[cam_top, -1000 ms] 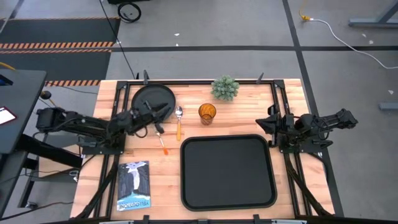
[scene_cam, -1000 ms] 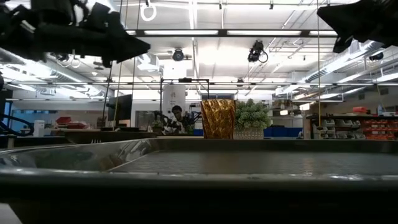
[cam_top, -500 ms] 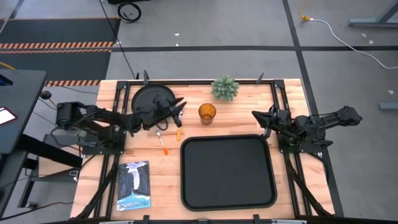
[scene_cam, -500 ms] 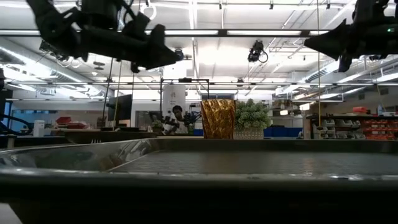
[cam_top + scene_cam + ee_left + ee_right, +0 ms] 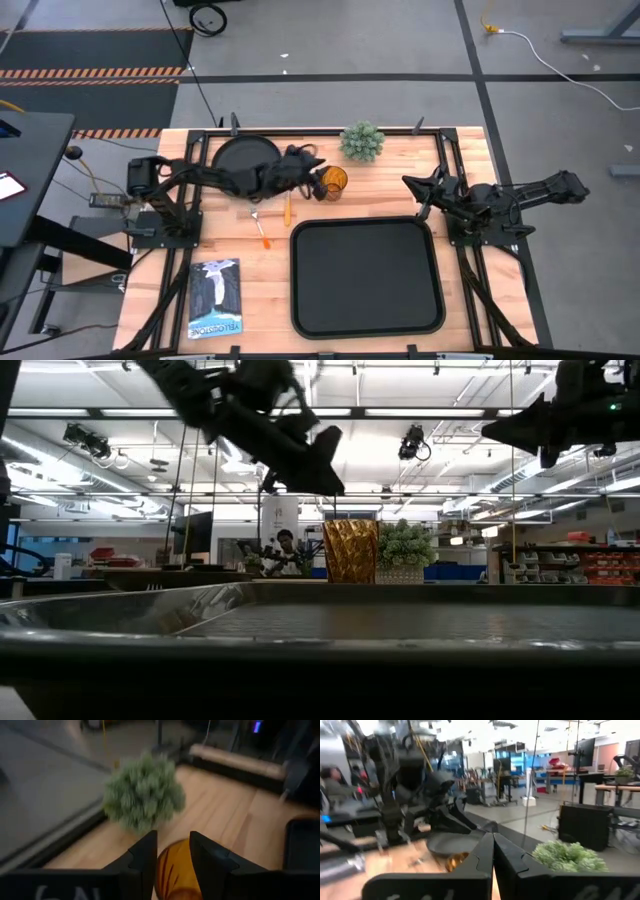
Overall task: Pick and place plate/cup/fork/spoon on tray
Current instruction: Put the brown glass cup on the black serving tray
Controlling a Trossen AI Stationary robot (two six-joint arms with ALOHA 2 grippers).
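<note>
Left gripper (image 5: 312, 180): fingers spread, a clear gap between them, nothing held. In the high view it sits just beside the cup (image 5: 334, 183), on the cup's left; in the left wrist view the amber cup (image 5: 172, 870) shows through the gap between the fingers. Contact cannot be confirmed; from the low view the gripper (image 5: 322, 460) looks raised above the cup (image 5: 350, 550).

Right gripper (image 5: 412, 185): fingers pressed together with no gap, holding nothing, in the air near the tray's far right corner. Waiting.

Layout, high view: cup upright on bare wood, just beyond the tray's (image 5: 366, 225) far edge. Plate (image 5: 240, 155) at the far left of the table, partly under the left arm. Spoon (image 5: 289, 208) and fork (image 5: 262, 228) lie between plate and tray, near each other. Tray holds nothing of the set. Small potted plant (image 5: 362, 141) beyond the cup; a book (image 5: 215, 298) left of the tray.

Handling judgement: the cup looks like light, stiff plastic with a faceted wall, probably slick and easy to tip. Best hold: across the wall near mid-height, or one finger inside the rim. Squeeze gently and lift straight up to clear the tray's rim.
</note>
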